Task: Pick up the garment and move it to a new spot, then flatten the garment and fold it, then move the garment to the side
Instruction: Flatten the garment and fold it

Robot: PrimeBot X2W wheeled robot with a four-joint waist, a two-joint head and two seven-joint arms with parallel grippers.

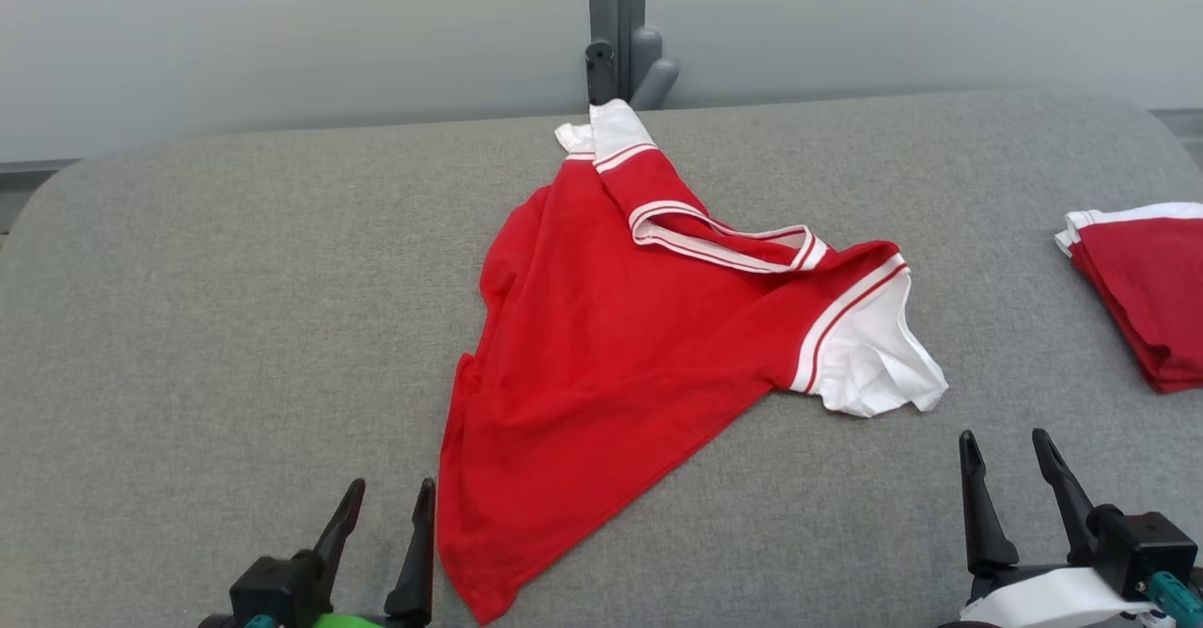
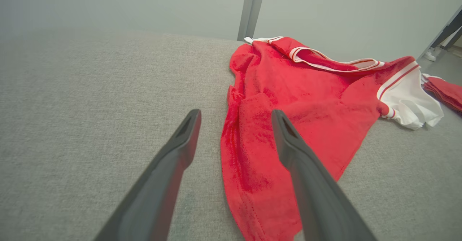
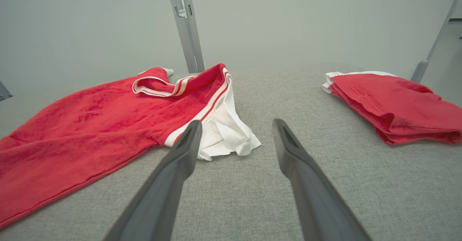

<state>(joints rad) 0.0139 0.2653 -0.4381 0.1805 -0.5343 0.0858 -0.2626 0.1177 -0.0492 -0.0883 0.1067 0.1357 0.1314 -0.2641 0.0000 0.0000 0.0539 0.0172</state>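
**Crumpled red shirt awaits its first lift**

A red garment [image 1: 611, 346] with white sleeves lies bunched at the centre of the head view on the grey desk [image 1: 188, 327]. Its collar points toward the top of the frame, and one hem corner [image 1: 475, 590] trails to the bottom edge. The left gripper [image 1: 393, 484] hovers at lower left, just beside that hem, jaws released and empty. The right gripper [image 1: 1004, 435] sits at lower right near the white sleeve [image 1: 869, 360], jaws likewise parted with nothing between them. A folded pile [image 1: 1142, 299] of similar red cloth rests at the right edge, well apart from the shirt.

The pickup appears not yet begun. A clean lift would likely call for each gripper to pinch an outer edge, the hem on the left and the sleeve seam on the right, rather than the doubled middle. Both should then rise together so the cloth hangs free instead of dragging. The knit looks limp and should sag between the grips, and the carry ought to keep away from the pile.
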